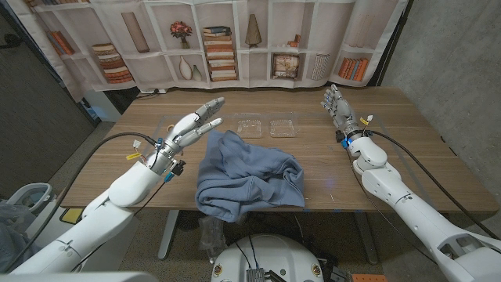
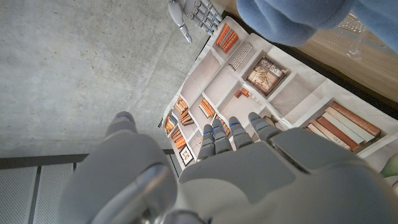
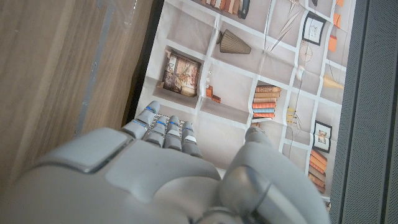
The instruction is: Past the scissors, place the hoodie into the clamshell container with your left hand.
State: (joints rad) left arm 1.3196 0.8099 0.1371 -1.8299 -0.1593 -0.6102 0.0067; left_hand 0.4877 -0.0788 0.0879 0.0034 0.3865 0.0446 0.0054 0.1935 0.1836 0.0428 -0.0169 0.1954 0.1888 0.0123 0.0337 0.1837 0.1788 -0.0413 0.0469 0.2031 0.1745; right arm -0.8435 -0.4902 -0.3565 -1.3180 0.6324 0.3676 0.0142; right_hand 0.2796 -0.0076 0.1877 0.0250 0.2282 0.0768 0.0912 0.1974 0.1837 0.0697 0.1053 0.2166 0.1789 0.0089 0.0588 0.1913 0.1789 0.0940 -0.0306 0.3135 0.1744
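Left hand (image 1: pixel 192 125): raised over table, fingers apart, holding nothing; just left of hoodie (image 1: pixel 246 176), not touching. Right hand (image 1: pixel 338 106): raised at far right, fingers apart, empty. Hoodie: blue, crumpled heap at table's near-centre, one fold over near edge. Clamshell container (image 1: pixel 268 124): clear, lying open, just beyond hoodie. Scissors: can't make out. Step, as judged: reach and grasp; lower onto thick centre fold, gather enough cloth so nothing trails. Surface: wooden table (image 1: pixel 391 157). Room: printed bookshelf backdrop (image 1: pixel 235 47), concrete wall.
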